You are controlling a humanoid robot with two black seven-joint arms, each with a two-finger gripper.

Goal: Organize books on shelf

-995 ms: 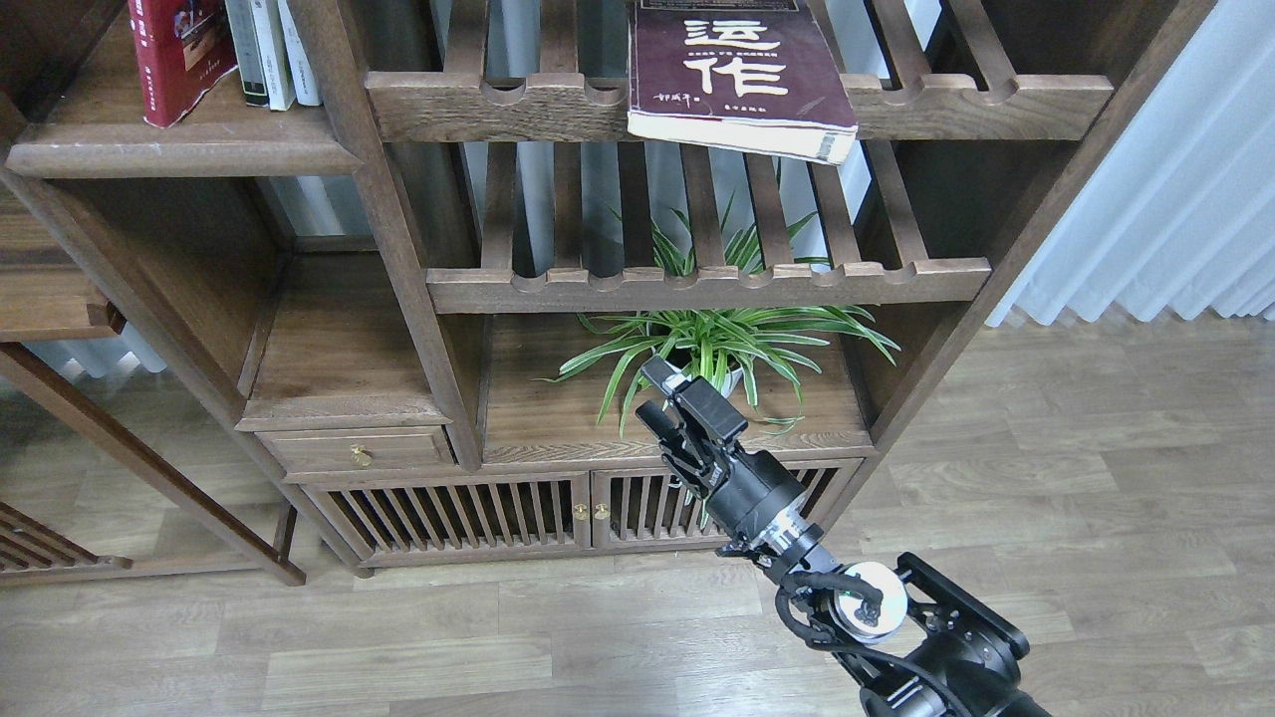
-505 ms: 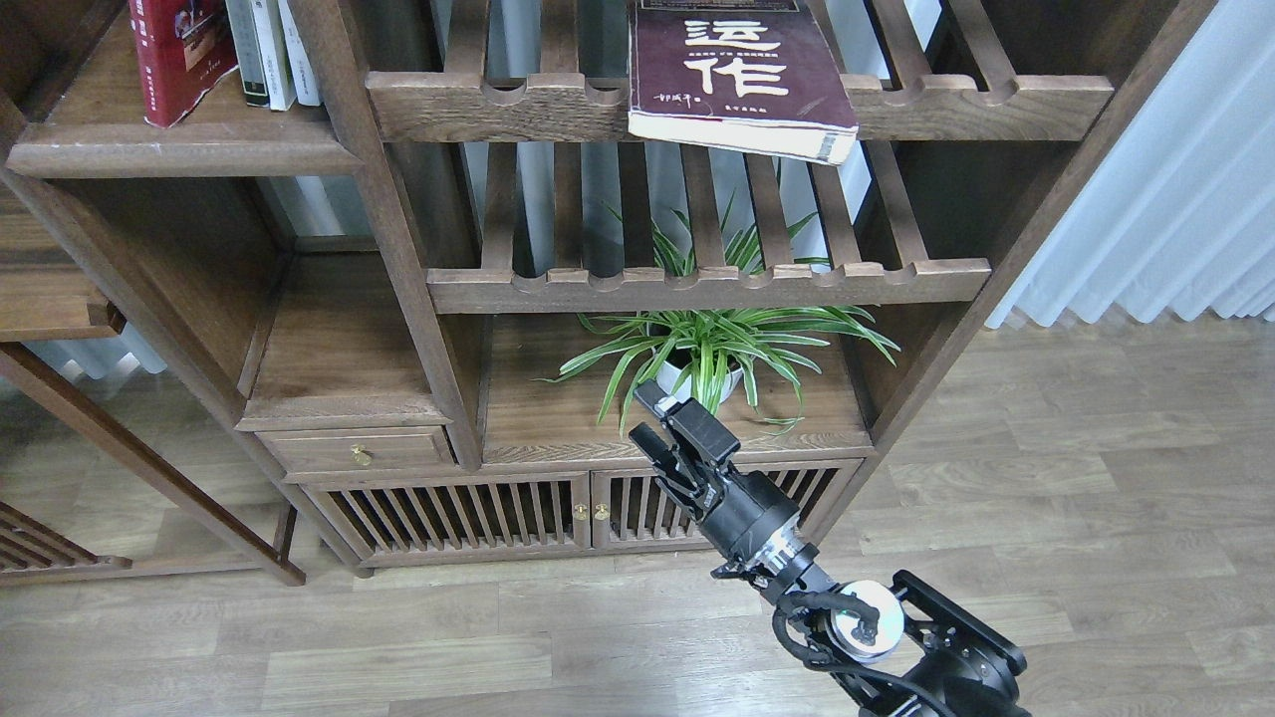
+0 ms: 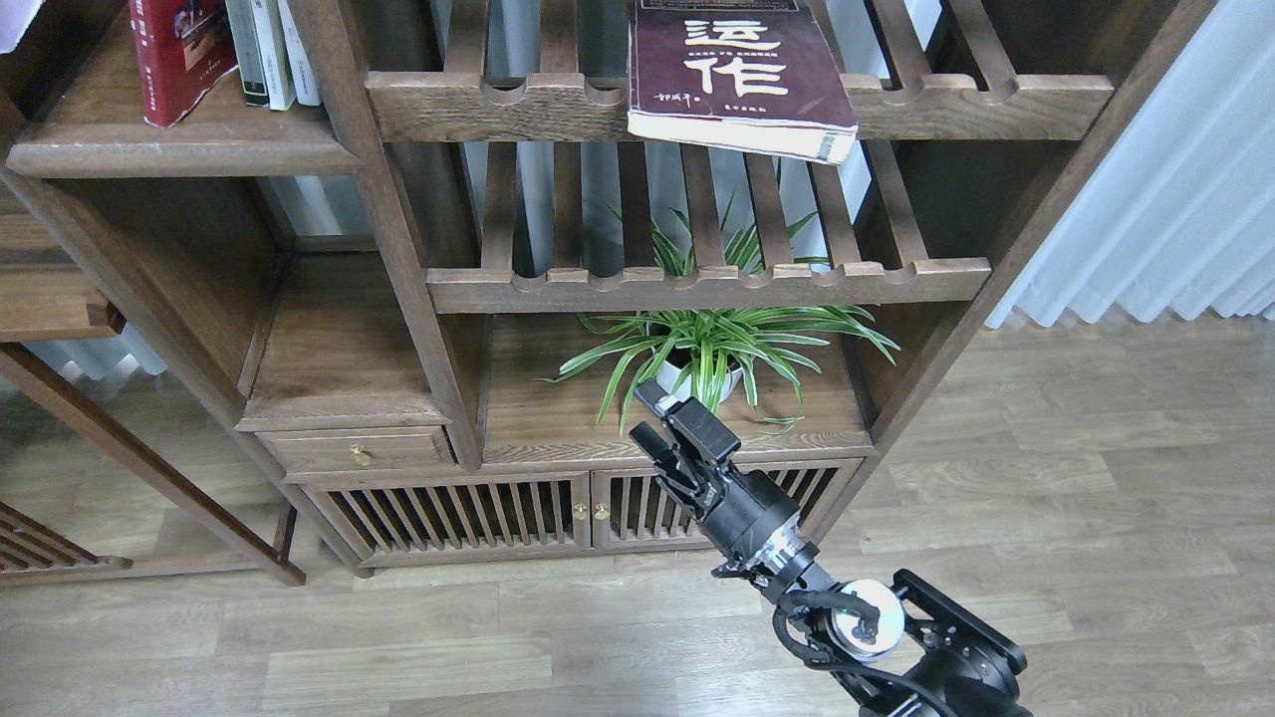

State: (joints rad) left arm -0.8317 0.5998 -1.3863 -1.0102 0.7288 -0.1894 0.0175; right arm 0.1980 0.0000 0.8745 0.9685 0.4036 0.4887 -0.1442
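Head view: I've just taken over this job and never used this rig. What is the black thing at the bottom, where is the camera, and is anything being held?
The camera sits in the robot's head, looking forward and down at a wooden bookcase. The black thing is the robot's right arm, coming in from the lower right; its far end is the right gripper, two fingers wide apart and holding nothing. It hangs in front of a potted plant. The left arm is out of view. A maroon book lies flat on a slatted rack, overhanging its front rail. Up left, a red book leans on the shelf beside thin pale-spined books.
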